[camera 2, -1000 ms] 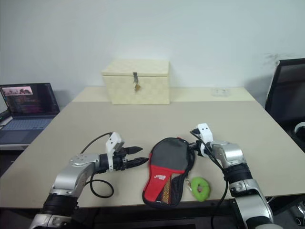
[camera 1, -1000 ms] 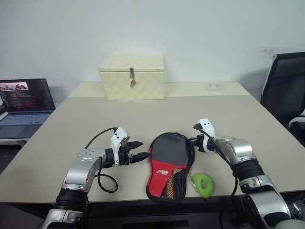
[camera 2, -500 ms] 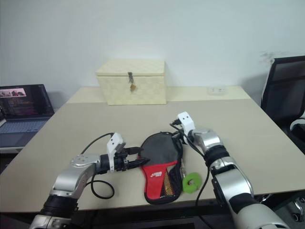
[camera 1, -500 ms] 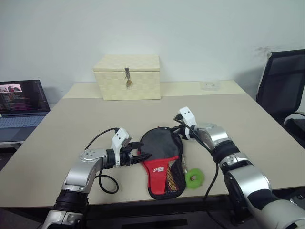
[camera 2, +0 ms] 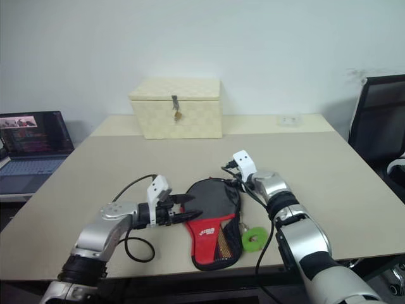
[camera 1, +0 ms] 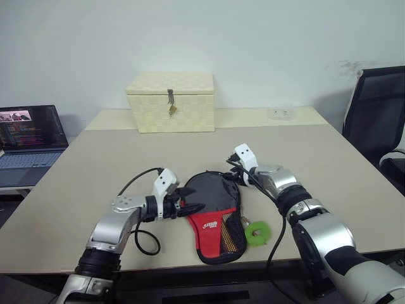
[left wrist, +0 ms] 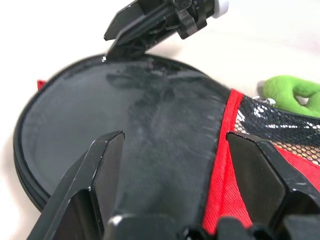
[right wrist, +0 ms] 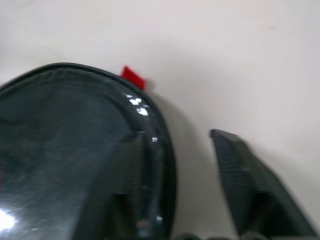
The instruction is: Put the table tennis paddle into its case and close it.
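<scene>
The black case with its red panel and mesh pocket lies flat near the table's front edge. The table tennis paddle is hidden. My left gripper is open at the case's left edge, and in the left wrist view its two fingers stand wide apart over the black fabric. My right gripper is at the case's far right rim. Its fingers are apart, with the zipped rim between them.
A small green ring lies just right of the case. A cream woven box with a metal latch stands at the back of the table. A laptop sits on the left and a black chair on the right.
My right gripper has moved from the case's right side forward and left to its far rim. The left gripper has stayed at the left edge. The camera view has shifted.
</scene>
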{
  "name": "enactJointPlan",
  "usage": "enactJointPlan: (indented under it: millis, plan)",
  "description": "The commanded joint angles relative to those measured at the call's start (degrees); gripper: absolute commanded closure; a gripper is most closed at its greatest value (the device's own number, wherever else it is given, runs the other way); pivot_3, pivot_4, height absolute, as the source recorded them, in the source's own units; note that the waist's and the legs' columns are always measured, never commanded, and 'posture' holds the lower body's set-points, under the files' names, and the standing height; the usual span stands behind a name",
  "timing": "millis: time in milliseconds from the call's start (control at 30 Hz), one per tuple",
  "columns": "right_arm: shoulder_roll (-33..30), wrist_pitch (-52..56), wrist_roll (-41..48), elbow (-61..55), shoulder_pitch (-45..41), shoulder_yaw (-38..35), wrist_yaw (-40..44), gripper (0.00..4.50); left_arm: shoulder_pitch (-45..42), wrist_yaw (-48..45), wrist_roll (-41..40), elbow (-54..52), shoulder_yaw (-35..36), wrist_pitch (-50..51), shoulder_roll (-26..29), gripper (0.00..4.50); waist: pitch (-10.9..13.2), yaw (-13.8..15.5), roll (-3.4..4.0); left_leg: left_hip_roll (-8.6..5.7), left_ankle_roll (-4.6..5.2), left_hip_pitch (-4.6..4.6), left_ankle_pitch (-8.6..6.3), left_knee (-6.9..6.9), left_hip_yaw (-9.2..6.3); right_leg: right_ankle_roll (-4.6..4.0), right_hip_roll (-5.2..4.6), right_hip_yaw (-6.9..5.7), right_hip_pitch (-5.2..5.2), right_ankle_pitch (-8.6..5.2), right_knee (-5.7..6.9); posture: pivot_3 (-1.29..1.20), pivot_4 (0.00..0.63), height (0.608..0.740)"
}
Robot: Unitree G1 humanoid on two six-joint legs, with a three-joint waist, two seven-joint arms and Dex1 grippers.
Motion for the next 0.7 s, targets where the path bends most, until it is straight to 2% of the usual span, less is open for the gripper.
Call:
enactJointPlan:
  millis: [33, 100, 200, 300, 367, 400, 567, 700]
  plan:
    - [-2.2, 0.3, 2.1, -6.8, -0.2, -2.8, 1.0, 0.74, -2.6, -1.5, 0.4, 1.6, -1.1, -2.8, -0.1, 0.95, 0.0, 0.0, 0.02, -0.01, 0.0, 0.0, 0.0, 0.0, 0.0, 0.0, 0.0, 0.01, 0.0, 0.0, -0.01, 0.0, 0.15, 0.74]
    - [-4.3, 4.6, 4.7, -17.8, 2.8, -4.0, 3.8, 0.02, -4.7, -2.8, 1.8, 4.8, -2.8, -5.5, -0.4, 0.95, 0.0, 0.2, 0.05, -0.02, 0.0, -0.04, 0.0, 0.0, -0.02, 0.0, 0.0, -0.01, -0.01, 0.0, -0.03, 0.0, 0.15, 0.74]
    - [-8.9, 11.9, 7.9, -37.0, 11.0, -3.4, 9.0, 0.02, -8.1, -4.9, 3.8, 10.4, -5.2, -9.5, -1.2, 0.95, 0.1, 0.8, 0.09, -0.01, 0.0, -0.08, 0.0, 0.01, -0.06, 0.01, 0.0, -0.03, -0.04, 0.0, -0.04, 0.0, 0.15, 0.74]
    - [-16.0, 17.3, 11.3, -58.3, 23.1, -1.5, 14.9, 0.02, -12.4, -7.2, 6.2, 17.8, -7.6, -14.3, -2.5, 0.95, 0.1, 1.9, 0.09, -0.04, 0.01, -0.19, 0.0, 0.03, -0.16, 0.03, 0.03, -0.14, -0.03, -0.02, -0.11, 0.0, 0.15, 0.74]
    - [-22.0, 26.3, 15.9, -70.0, 29.6, -0.6, 18.9, 0.02, -15.3, -8.6, 7.6, 22.8, -8.8, -17.3, -3.7, 0.95, 0.1, 2.5, 0.16, -0.14, 0.01, -0.35, -0.01, 0.1, -0.15, 0.09, 0.07, -0.22, -0.05, -0.06, -0.14, 0.0, 0.15, 0.74]
    - [-24.5, 27.1, 17.5, -74.9, 32.7, -0.6, 20.8, 0.02, -16.7, -9.3, 8.3, 25.5, -9.2, -18.8, -4.4, 0.95, 0.2, 2.7, 0.25, -0.18, 0.01, -0.37, 0.0, 0.13, -0.14, 0.1, 0.07, -0.22, -0.07, -0.07, -0.14, 0.0, 0.15, 0.74]
    - [-32.8, 28.0, 20.4, -90.9, 44.9, -0.7, 22.8, 0.02, -22.2, -12.3, 11.7, 37.2, -10.9, -26.3, -7.1, 0.95, 0.2, 2.6, 0.3, -0.25, 0.03, -0.41, -0.01, 0.24, -0.11, 0.24, 0.07, -0.2, -0.08, -0.07, -0.13, 0.0, 0.15, 0.74]
    - [-38.1, 25.7, 19.8, -95.8, 51.8, 1.7, 24.4, 0.02, -25.0, -12.8, 13.0, 43.3, -10.6, -29.7, -8.8, 0.95, 0.3, 2.6, 0.27, -0.23, 0.03, -0.4, -0.01, 0.24, 0.0, 0.45, 0.15, -0.19, -0.07, -0.2, -0.13, 0.0, 0.15, 0.74]
